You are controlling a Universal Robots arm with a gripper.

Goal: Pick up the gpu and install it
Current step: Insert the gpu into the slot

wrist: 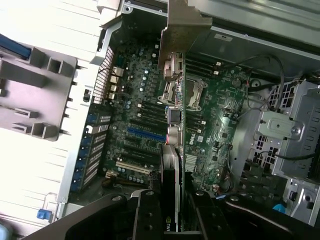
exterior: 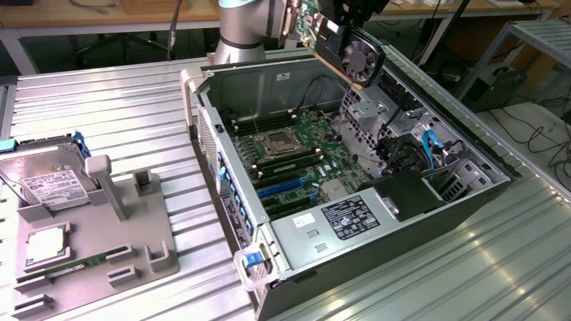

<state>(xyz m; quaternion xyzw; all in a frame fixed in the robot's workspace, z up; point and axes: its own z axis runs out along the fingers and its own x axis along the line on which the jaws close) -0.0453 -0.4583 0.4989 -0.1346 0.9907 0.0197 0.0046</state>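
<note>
My gripper (exterior: pixel 346 15) is shut on the gpu (exterior: pixel 354 55) and holds it in the air above the inside of the open computer case (exterior: pixel 234 221). The card hangs tilted, its round black fan facing the exterior camera. In the wrist view the gpu (wrist: pixel 172 167) stands edge-on between my two black fingers (wrist: pixel 149 220). Its pale metal bracket (wrist: pixel 183 30) reaches out ahead over the green motherboard (wrist: pixel 145 105). A blue slot (wrist: pixel 145 134) lies on the board just beside the card's edge.
Inside the case sit the processor socket (exterior: pixel 275 143), blue slots (exterior: pixel 283 186), a labelled power supply (exterior: pixel 348 217) and a drive cage with cables (exterior: pixel 419 154). On the exterior view's left, a grey holder (exterior: pixel 98 227) carries a hard drive (exterior: pixel 45 180), a processor (exterior: pixel 47 246) and a memory stick (exterior: pixel 85 262).
</note>
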